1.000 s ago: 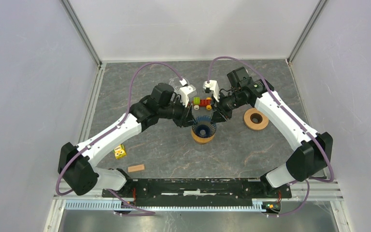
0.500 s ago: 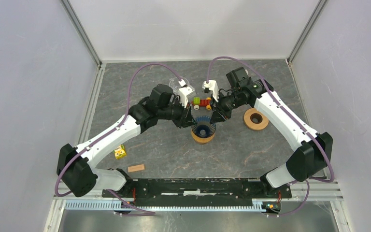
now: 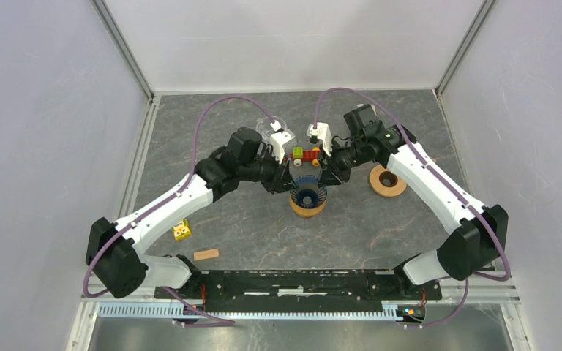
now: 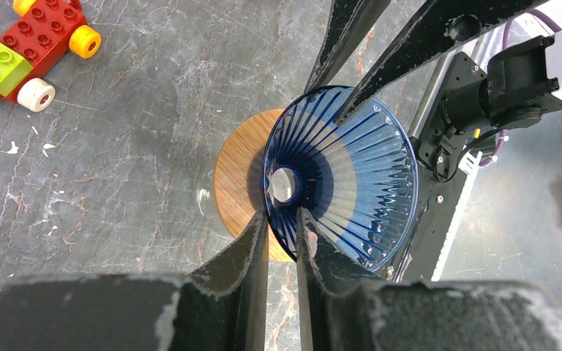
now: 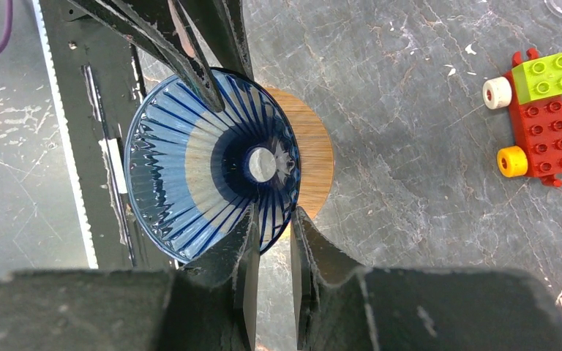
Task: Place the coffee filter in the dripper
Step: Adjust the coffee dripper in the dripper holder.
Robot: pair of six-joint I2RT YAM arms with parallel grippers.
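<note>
Top external view showed both arms meeting over the blue dripper, which stood upright on a round wooden base about the middle of the table. The left gripper came to the dripper from its left side and the right gripper from its right side. In each wrist view the two fingers stood almost together, with the thin ribbed wall of the dripper between them, so each gripper was closed on the rim, at opposite edges of it.

Just behind the dripper lay a red and green toy car, close to both wrists but apart from the rim. To the right of the dripper, a little away, lay a wooden ring, near the right forearm. Well to the left and nearer the arm bases were a yellow block and a small wooden block. Between the dripper and the black front rail the table surface was bare grey stone.
</note>
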